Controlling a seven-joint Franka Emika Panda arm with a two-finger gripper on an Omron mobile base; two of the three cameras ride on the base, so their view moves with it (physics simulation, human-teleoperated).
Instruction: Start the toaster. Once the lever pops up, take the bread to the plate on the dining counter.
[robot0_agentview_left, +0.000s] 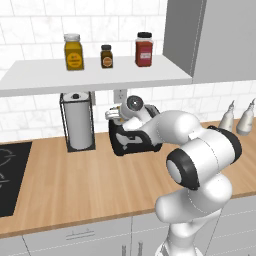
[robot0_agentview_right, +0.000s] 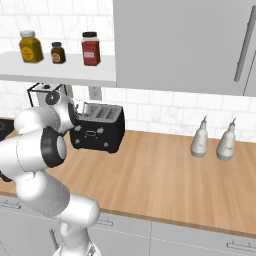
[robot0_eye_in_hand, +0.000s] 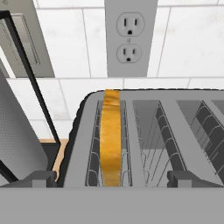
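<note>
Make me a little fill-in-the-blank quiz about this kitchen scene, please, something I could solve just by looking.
1. The bread stands in the ____most slot of the toaster as the hand view shows it.
2. The shelf above the counter carries ____ jars.
3. On the wall behind the toaster is a grey power ____.
4. The paper towel roll stands upright in a black wire ____.

Missing words: left; three; outlet; holder
</note>
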